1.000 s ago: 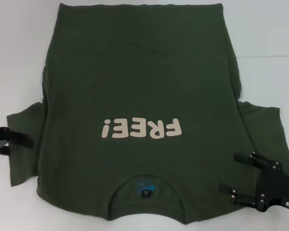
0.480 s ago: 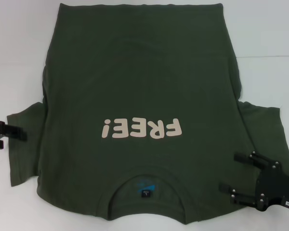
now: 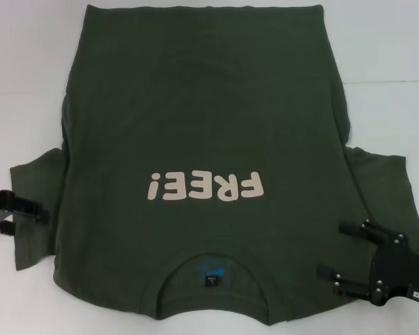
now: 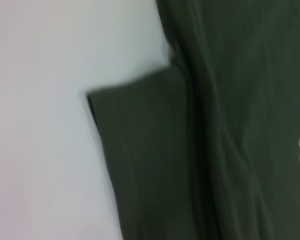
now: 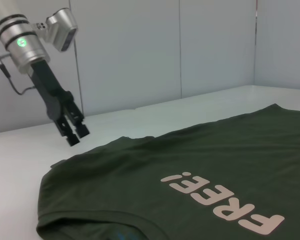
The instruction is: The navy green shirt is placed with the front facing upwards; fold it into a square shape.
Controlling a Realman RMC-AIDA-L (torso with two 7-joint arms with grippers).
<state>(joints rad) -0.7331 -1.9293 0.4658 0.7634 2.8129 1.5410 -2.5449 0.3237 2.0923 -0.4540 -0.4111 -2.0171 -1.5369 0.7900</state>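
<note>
1. The navy green shirt lies flat and face up on the white table, collar at 6 o'clock in the head view, hem at 12, cream "FREE!" lettering reading upside down from the robot's side.
2. Progress: looks like the very start. No fold visible; both sleeves are spread out, at 9 and 3 o'clock. All folds left: sleeves/sides in, then hem toward collar to make a square.
3. Left gripper sits at 9 o'clock, at the outer edge of the left sleeve. In the right wrist view it hangs just above the cloth, fingers close together with a slim gap, nothing clamped.
4. Right gripper is at 4 o'clock, over the right shoulder area beside the right sleeve; fingers apart, holding nothing. Contact with the cloth can't be told.
5. Surface: plain white tabletop, smooth.
6. Room: pale grey-white panelled wall behind the table, seen from the right wrist view.
</note>
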